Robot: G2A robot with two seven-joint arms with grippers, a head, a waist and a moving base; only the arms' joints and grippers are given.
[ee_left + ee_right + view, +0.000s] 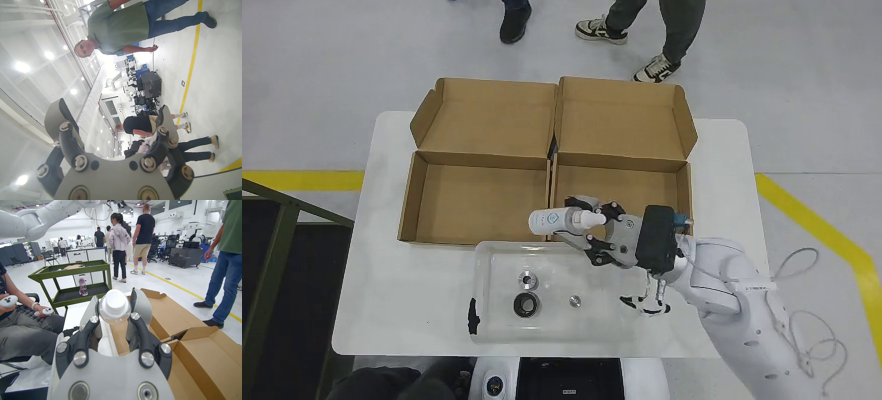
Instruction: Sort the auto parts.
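Note:
My right gripper (585,228) is shut on a white bottle (556,220) with a white cap, held lying sideways above the far edge of a clear plastic tray (482,290). From the right wrist, the cap end of the bottle (115,308) sits between the fingers of the right gripper (115,303), over the near wall of the cardboard boxes. In the tray lie a black ring (527,305), a silver round part (529,279) and a small silver nut (575,298). My left gripper (113,113) is open with nothing in it, pointing out into the room.
Two open cardboard boxes stand side by side behind the tray, the left box (477,205) and the right box (642,185), both with lids folded back. A small black and white piece (647,302) lies by the tray. A green cart (75,275) stands beyond the table.

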